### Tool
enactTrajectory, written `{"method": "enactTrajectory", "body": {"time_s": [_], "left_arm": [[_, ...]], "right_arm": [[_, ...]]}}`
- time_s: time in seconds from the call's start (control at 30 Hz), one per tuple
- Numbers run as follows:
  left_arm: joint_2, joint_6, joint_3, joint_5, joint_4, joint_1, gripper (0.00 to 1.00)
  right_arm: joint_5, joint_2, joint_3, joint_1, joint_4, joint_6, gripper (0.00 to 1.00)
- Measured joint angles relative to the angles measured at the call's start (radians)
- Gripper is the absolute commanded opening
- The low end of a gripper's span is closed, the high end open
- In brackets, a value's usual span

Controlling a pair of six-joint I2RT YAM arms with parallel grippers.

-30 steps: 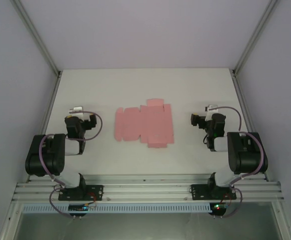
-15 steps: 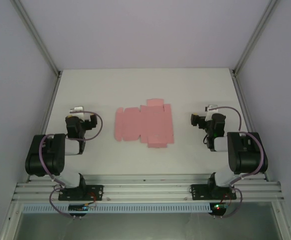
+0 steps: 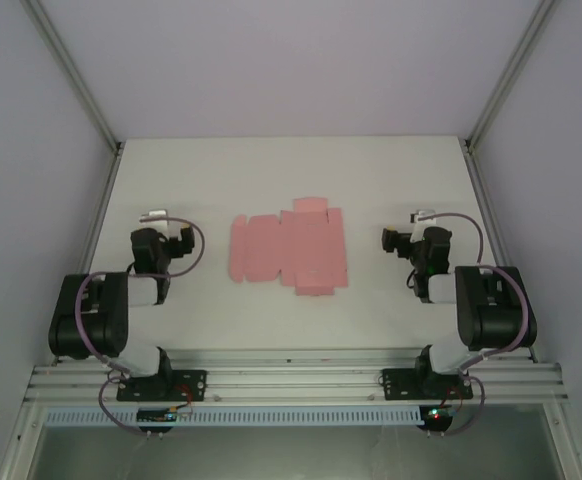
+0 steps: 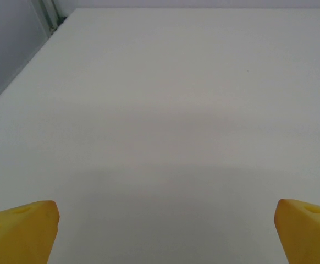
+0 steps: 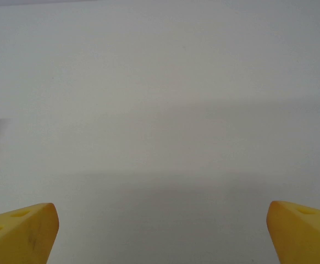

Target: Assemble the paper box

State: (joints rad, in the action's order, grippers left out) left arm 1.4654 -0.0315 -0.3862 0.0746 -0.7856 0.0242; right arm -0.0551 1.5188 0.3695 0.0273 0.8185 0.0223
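Observation:
The paper box [image 3: 289, 250] is a flat pale-pink cut-out with creased flaps, lying on the white table midway between the two arms. My left gripper [image 3: 155, 222] hovers to the left of it, well apart. In the left wrist view this gripper [image 4: 165, 225] is open, its yellow fingertips [image 4: 22, 228] spread wide over bare table. My right gripper [image 3: 418, 222] stays to the right of the card, also apart. The right wrist view shows that gripper [image 5: 163, 225] open too, its yellow fingertips [image 5: 22, 231] wide and nothing between them.
The white table [image 3: 291, 170] is enclosed by pale walls on three sides, with metal corner posts [image 3: 71, 75] at the back left and right. An aluminium rail [image 3: 291, 380] carrying the arm bases runs along the near edge.
The left arm has shifted slightly, its wrist turning a little toward the back. The pink card and the right arm are where they were.

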Motion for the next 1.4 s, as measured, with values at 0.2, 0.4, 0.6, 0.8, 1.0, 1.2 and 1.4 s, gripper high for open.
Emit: {"method": "enactTrajectory", "body": {"time_s": [0.2, 0.4, 0.6, 0.8, 1.0, 1.2, 1.4], "left_arm": [[-0.202, -0.090, -0.134, -0.014, 0.279, 0.000, 1.00], [-0.224, -0.246, -0.243, -0.156, 0.528, -0.016, 1.00], [-0.114, -0.334, -0.333, -0.307, 0.721, -0.095, 1.00], [0.044, -0.352, -0.454, -0.411, 0.826, -0.150, 1.00], [0.151, -0.356, -0.501, -0.493, 0.880, -0.164, 1.00], [0.203, -0.351, -0.537, -0.542, 0.915, -0.198, 1.00], [0.244, -0.344, -0.552, -0.588, 0.925, -0.208, 1.00]], "right_arm": [[0.065, -0.175, 0.128, -0.053, -0.298, 0.016, 0.99], [0.102, -0.240, 0.375, -0.195, -0.678, 0.173, 0.90], [0.028, -0.106, 0.551, -0.390, -0.930, 0.314, 0.74], [-0.080, 0.115, 0.684, -0.488, -1.027, 0.374, 0.65], [-0.097, 0.291, 0.760, -0.480, -1.094, 0.399, 0.62], [-0.099, 0.341, 0.759, -0.460, -1.088, 0.413, 0.60], [-0.104, 0.329, 0.700, -0.452, -1.000, 0.426, 0.58]]}}
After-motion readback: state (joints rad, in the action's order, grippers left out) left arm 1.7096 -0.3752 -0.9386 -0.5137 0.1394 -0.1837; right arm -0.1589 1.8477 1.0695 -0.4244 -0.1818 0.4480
